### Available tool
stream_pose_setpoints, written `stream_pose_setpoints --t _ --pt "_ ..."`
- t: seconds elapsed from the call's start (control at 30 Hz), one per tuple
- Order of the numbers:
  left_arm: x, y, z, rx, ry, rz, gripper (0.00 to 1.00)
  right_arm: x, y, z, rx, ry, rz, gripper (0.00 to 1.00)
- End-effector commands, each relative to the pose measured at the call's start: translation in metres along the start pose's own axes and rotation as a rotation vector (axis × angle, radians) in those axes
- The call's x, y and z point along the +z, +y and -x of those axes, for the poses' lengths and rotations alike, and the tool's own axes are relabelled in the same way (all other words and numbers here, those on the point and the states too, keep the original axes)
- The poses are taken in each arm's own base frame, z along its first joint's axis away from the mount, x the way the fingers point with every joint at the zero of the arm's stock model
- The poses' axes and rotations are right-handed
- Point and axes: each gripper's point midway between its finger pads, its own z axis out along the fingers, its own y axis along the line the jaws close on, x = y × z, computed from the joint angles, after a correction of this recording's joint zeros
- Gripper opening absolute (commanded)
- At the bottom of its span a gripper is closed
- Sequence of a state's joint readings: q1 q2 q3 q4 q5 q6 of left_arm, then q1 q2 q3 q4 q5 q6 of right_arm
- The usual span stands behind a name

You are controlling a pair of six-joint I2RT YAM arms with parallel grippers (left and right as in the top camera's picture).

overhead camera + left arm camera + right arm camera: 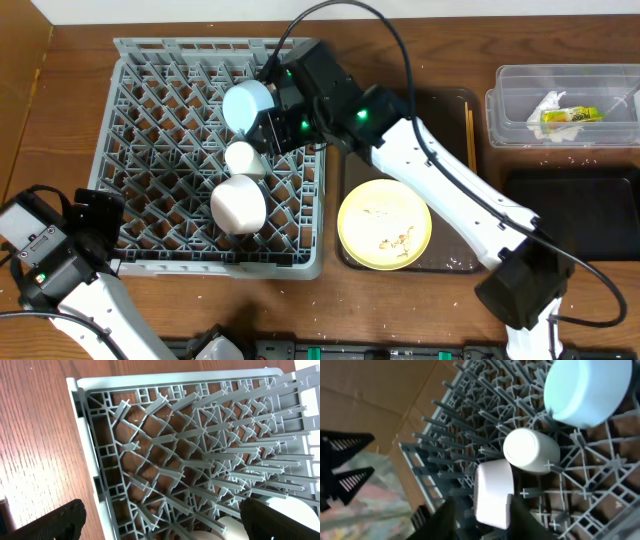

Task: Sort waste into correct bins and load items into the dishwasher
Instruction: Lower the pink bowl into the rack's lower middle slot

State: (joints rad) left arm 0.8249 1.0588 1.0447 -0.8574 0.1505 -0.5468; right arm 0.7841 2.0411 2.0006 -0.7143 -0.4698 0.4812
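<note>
The grey dish rack (160,70) holds a light-blue bowl (248,104), a small white cup (241,158) and a pale pink-white bowl (238,204), all upside down or on their sides. My right gripper (270,125) hovers over the rack beside the blue bowl, open and empty. The right wrist view shows its fingers (485,522) apart above the pink-white bowl (492,490), the cup (530,450) and the blue bowl (587,390). My left gripper (100,215) (165,525) is open over the rack's near-left corner (95,460). The yellow plate (385,205) carries rice crumbs (395,240).
The plate lies on a dark-brown tray (445,105), with chopsticks (469,135) along its right side. A clear tub (520,105) at the back right holds a white napkin (548,104) and a yellow-green wrapper (575,115). A black tub (575,215) sits in front of it.
</note>
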Motion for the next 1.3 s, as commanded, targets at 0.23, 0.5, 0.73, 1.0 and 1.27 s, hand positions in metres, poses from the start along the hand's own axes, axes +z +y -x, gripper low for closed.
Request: stream_pose_setpoints --t 0.23,0.5,0.73,1.0,1.27 --pt "-0.006 -0.003 0.007 -0.004 -0.022 -0.008 1.00 0.068 0.033 -0.091 -0.342 0.244 0.045 0.06" --pt "-0.006 -0.003 0.007 -0.004 -0.022 -0.008 1.00 0.098 0.012 -0.126 -0.400 0.341 -0.045 0.06" --pt "-0.006 -0.003 0.007 -0.004 -0.022 -0.007 1.00 0.124 -0.009 -0.137 -0.408 0.367 -0.063 0.04" --pt "-0.006 -0.003 0.007 -0.004 -0.022 -0.008 1.00 0.126 -0.024 -0.115 -0.453 0.277 -0.207 0.04" --pt "-0.006 -0.003 0.007 -0.004 -0.022 -0.008 1.00 0.107 -0.042 -0.069 -0.494 0.144 -0.425 0.07"
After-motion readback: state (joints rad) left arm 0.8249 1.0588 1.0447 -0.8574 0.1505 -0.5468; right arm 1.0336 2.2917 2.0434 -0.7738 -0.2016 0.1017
